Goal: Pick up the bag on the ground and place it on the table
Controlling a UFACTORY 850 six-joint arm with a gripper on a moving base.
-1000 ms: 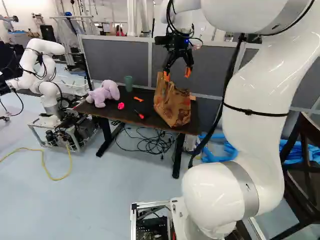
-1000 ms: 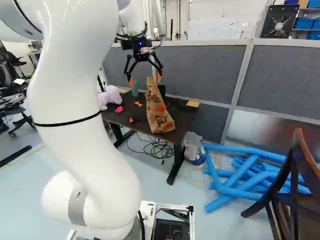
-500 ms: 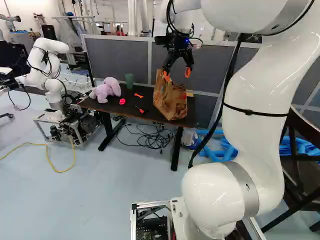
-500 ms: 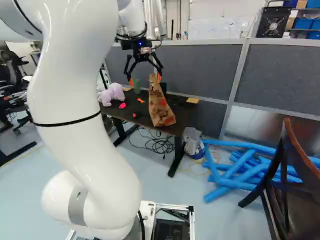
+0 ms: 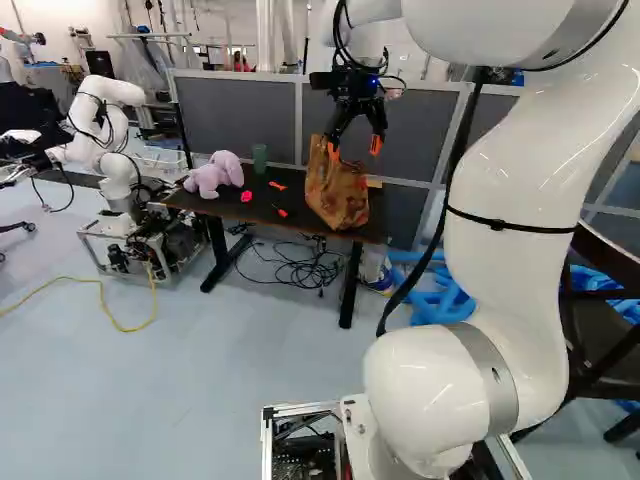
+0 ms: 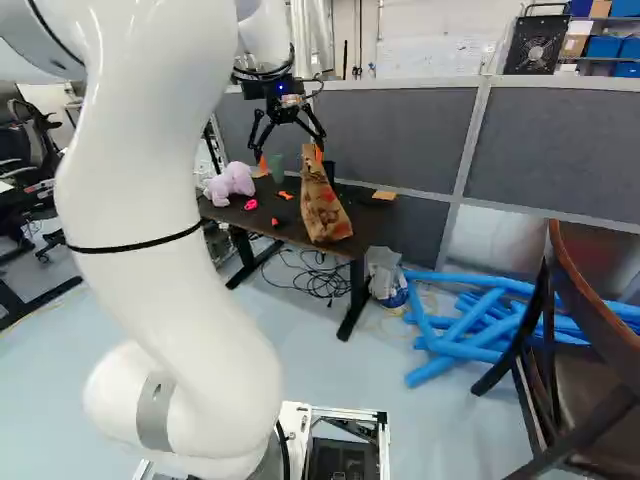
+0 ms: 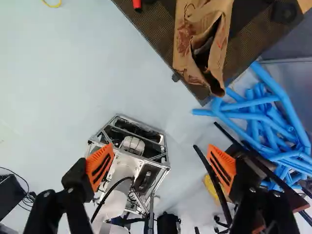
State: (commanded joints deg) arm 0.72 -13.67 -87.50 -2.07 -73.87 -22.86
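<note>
No text is showing legibly: the paper bag (image 6: pixel 322 208) is bearing red marks without readable letters, and the white back wall (image 6: pixel 425 38) is carrying markings too faint to read.

1 paper bag (image 7: pixel 185 46), part past wrist view's edge; 1 chair (image 6: pixel 585 392), part past right base view's edge
</note>
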